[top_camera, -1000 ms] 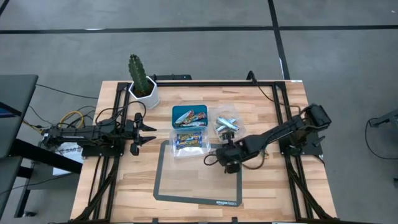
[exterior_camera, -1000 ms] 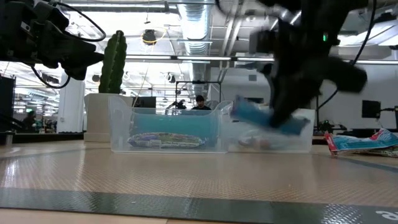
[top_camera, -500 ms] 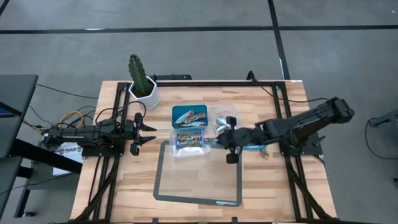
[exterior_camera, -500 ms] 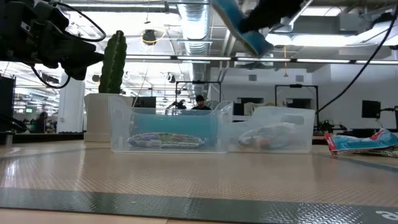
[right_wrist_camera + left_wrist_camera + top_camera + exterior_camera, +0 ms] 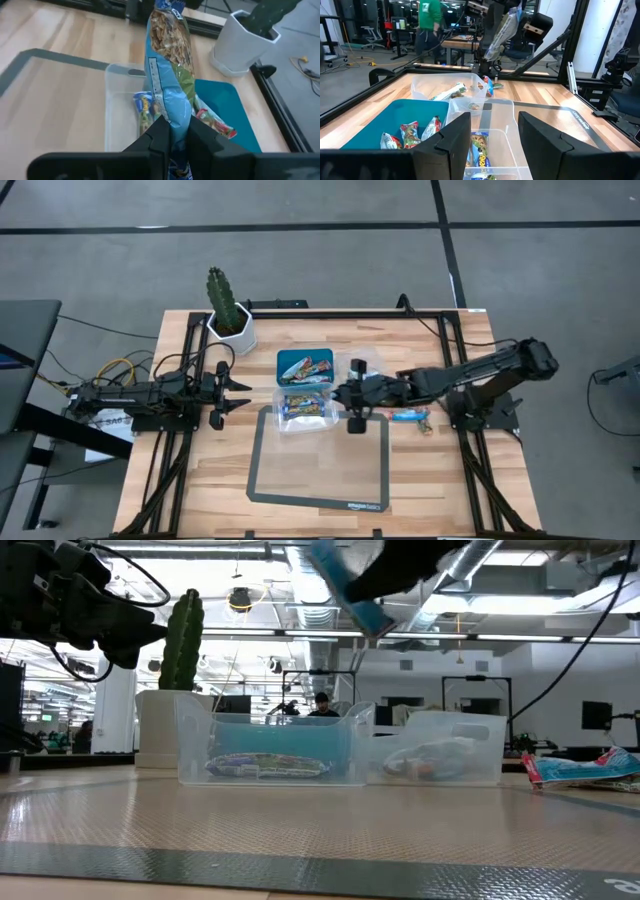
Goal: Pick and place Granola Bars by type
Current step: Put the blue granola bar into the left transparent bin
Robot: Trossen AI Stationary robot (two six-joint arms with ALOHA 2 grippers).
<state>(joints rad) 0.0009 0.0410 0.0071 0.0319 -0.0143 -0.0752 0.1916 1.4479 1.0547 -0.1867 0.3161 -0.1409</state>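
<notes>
— Right gripper [image 5: 174,129]?
— Clenched on one blue granola bar [image 5: 169,65], pinched by its lower end, upright, raised well above the table. Hanging over the near clear tub [image 5: 116,95], just beside the teal tray [image 5: 227,102].

— Left gripper [image 5: 494,121]?
— Released, fingers spread, nothing between them. Parked at the left side of the table, aimed toward the containers, well apart from them.

— Containers, counted?
— Three. One teal tray at the far side; one clear tub touching it on the near side; a second clear tub [image 5: 440,748] to the right of the tray, partly hidden under the right arm from above.

— Bars, counted?
— One in the grip. At least two loose granola bars [image 5: 410,417] flat on the wood, right of the dark mat [image 5: 320,465], near the right arm's base. Several multicolour ones in the teal tray, at least three from the left wrist view. A few more in the near tub and in the right tub; exact numbers impossible to tell.

— Anything else on the table?
— One cactus [image 5: 222,292] in one white pot [image 5: 232,330], far left, beyond the tray. Nothing lying on the mat.

— Beyond the table?
— One person [image 5: 430,20] in a green top, far off in the room.
</notes>
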